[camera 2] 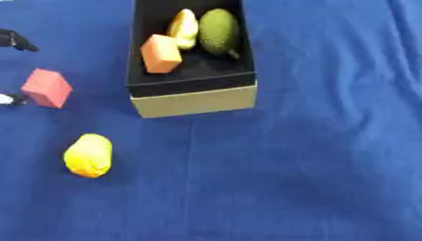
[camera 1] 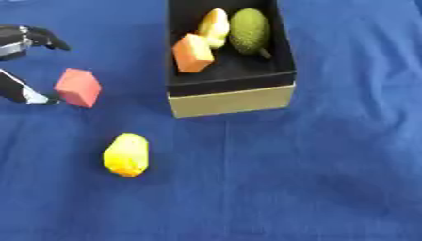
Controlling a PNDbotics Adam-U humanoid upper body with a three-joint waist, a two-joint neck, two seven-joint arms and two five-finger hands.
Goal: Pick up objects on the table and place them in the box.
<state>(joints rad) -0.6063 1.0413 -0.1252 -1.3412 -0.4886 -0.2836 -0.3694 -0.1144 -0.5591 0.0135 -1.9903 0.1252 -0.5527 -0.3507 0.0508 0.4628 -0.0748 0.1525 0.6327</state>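
Blue cloth [camera 1: 329,179] covers the whole table, creased faintly down the middle, and everything sits on it

At the far left edge the left hand [camera 1: 23,43] comes in, its dark fingers spread apart and holding nothing — one finger reaches out above, another [camera 1: 25,94] lies lower with its pale tip just beside the red block [camera 1: 78,87]. That block rests on the cloth right of the hand, between the two fingers' reach and tilted on a corner or edge; I cannot tell whether the lower fingertip touches it. It lies to the hand's right and is the nearest thing to it, so I judge it the next thing to be picked up. The right hand shows in neither view, which leaves the left as the only one placed to work

Below and a little right of the block, well apart from it, lies a yellow fruit [camera 1: 126,155], its long axis running roughly up and down the view with a slight lean

Further right, at the top, stands the box [camera 1: 232,100] — black inside, tan on its near wall, open on top. It holds an orange block [camera 1: 193,53] at the left, a pale yellow fruit [camera 1: 215,27] beside it, and a green bumpy fruit [camera 1: 250,31] at the right. Its near right part is bare, so room for the red block looks ample
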